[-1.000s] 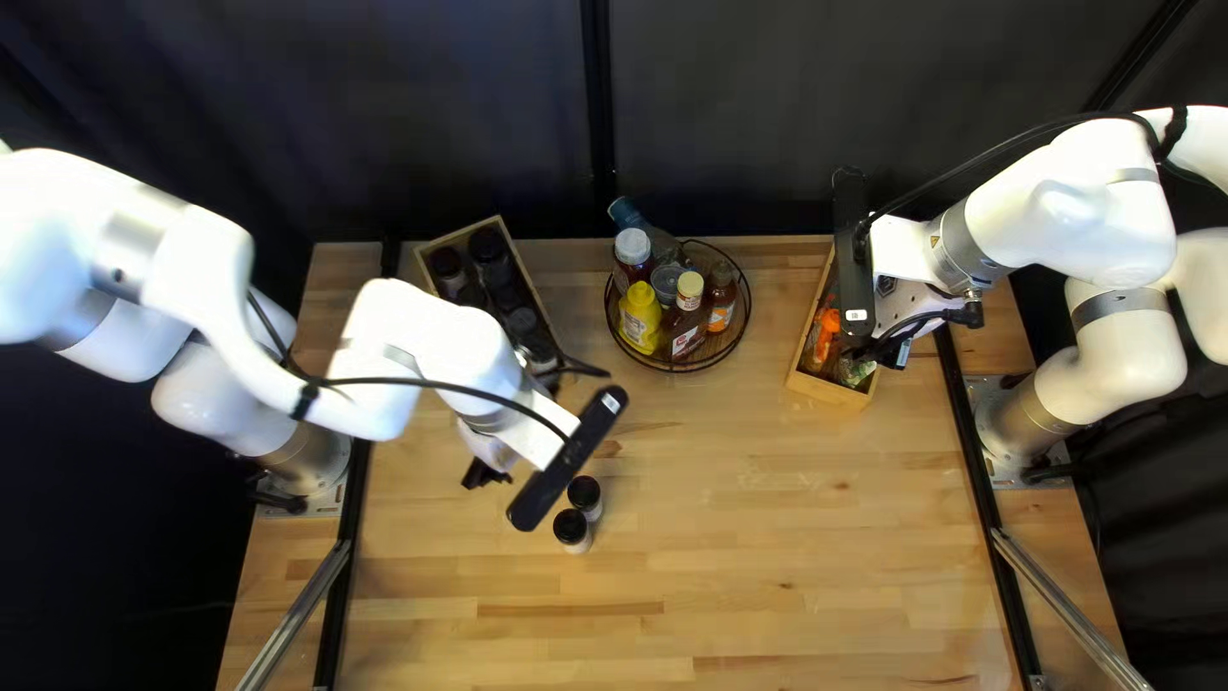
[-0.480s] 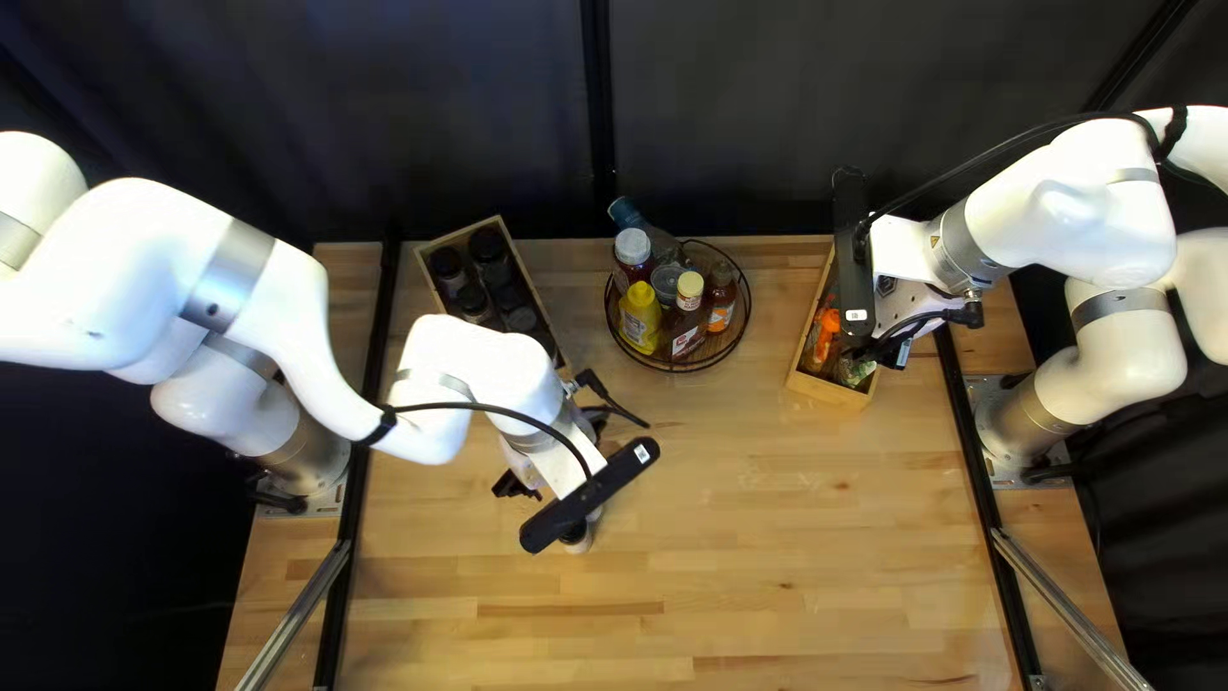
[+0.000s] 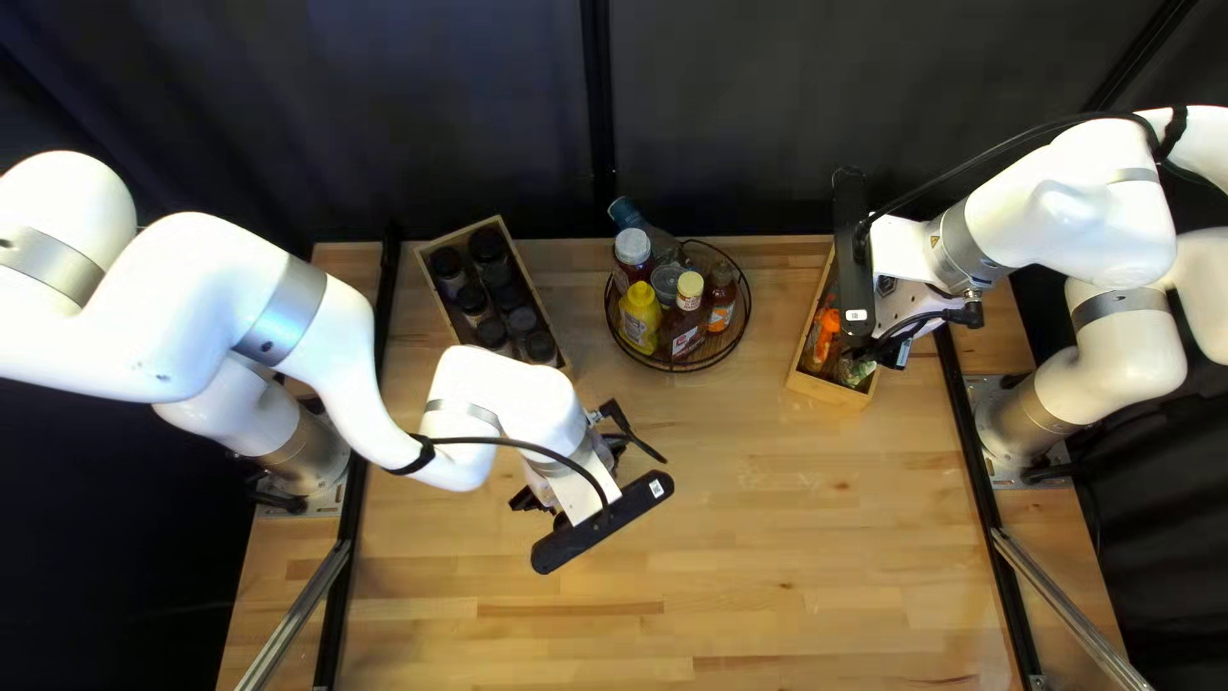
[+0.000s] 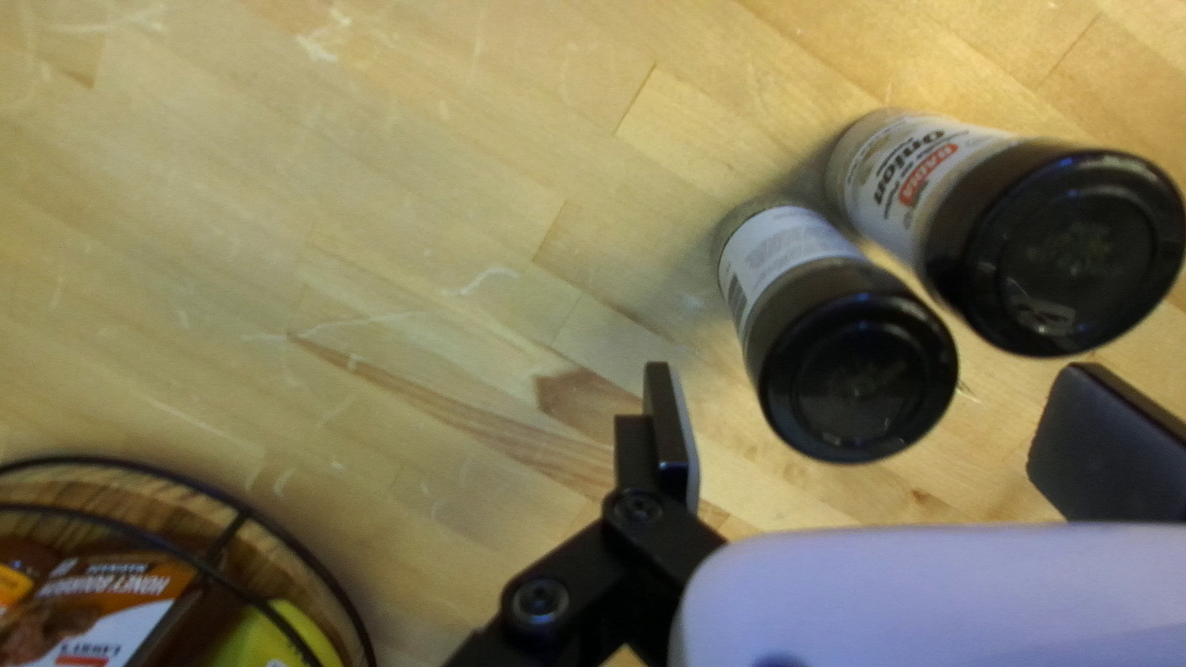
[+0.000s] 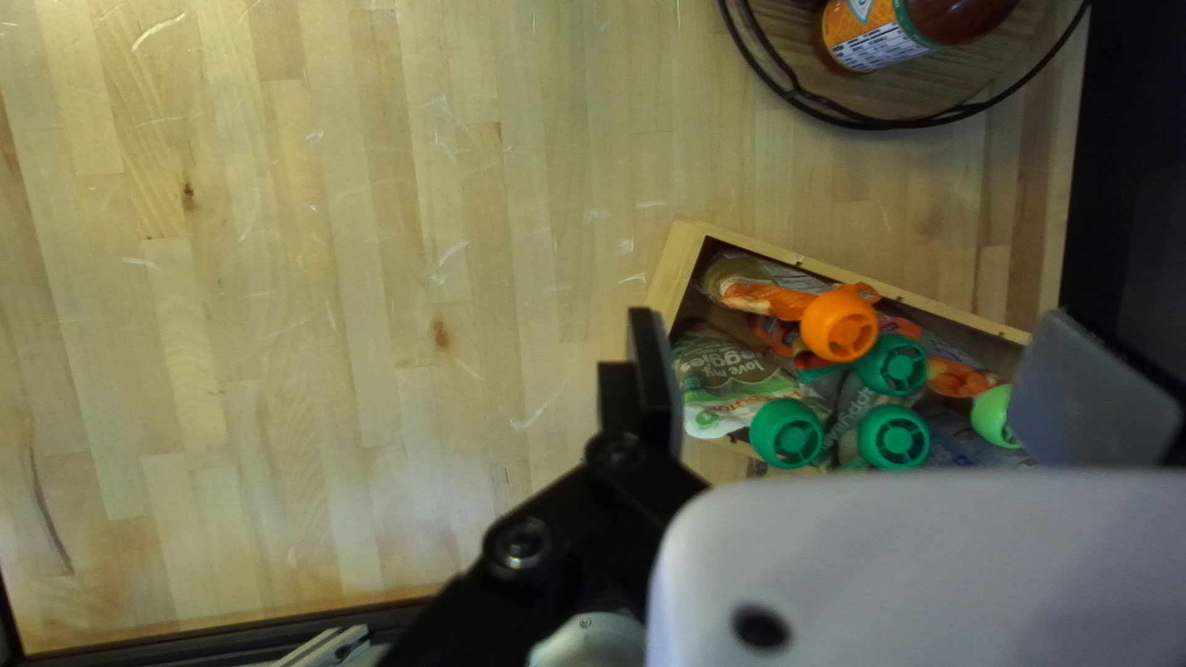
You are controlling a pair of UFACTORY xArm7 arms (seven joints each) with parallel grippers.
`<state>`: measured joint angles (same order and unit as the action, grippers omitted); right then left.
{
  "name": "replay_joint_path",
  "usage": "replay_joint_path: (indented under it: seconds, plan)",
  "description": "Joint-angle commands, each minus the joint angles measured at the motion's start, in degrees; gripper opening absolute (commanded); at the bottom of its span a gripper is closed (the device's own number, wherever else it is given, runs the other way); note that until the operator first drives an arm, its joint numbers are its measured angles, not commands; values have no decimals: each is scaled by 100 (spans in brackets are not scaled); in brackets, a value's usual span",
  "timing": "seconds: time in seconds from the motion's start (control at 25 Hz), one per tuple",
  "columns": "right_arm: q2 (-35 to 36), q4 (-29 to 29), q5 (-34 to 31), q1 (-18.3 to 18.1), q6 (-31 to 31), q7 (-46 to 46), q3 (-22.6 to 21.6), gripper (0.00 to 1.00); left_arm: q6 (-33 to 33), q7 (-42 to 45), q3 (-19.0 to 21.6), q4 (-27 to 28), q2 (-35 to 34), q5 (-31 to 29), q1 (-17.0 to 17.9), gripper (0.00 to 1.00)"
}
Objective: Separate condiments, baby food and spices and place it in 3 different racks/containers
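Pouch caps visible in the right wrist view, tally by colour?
Orange cap: 1
Dark green caps: 3
Light green cap: 1
Total: 5 visible; part of the wooden box is hidden, so it may hold more.

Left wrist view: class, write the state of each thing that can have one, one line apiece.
Black-lidded jar with plain white label: upright, closed
Black-lidded jar with red-and-white label: upright, closed
Black two-fingered left tool: open
Round wood-based black wire basket: holding bottles
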<state>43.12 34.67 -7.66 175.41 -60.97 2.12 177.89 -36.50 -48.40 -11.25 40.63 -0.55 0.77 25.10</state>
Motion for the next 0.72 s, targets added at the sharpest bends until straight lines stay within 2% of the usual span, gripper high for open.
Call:
replay_joint_path:
  seconds: [0.04,0.08,0.16,0.32,0.44,0.72]
  plan:
    - [0,0,0,0,0,0,0,100,-7,35,28,36,51,-70,28,50]
    - [0,0,0,0,0,0,0,100,-12,29,23,33,49,-90,23,20]
    - [0,0,0,0,0,0,0,100,-31,29,13,34,39,-123,13,9]
    - [0,0,0,0,0,0,0,100,-206,32,-8,101,-32,-201,-10,6]
    - [0,0,0,0,0,0,0,100,-583,126,11,154,-292,-336,-15,2]
    - [0,0,0,0,0,0,0,100,-1958,650,175,-259,-1933,-853,-246,0]
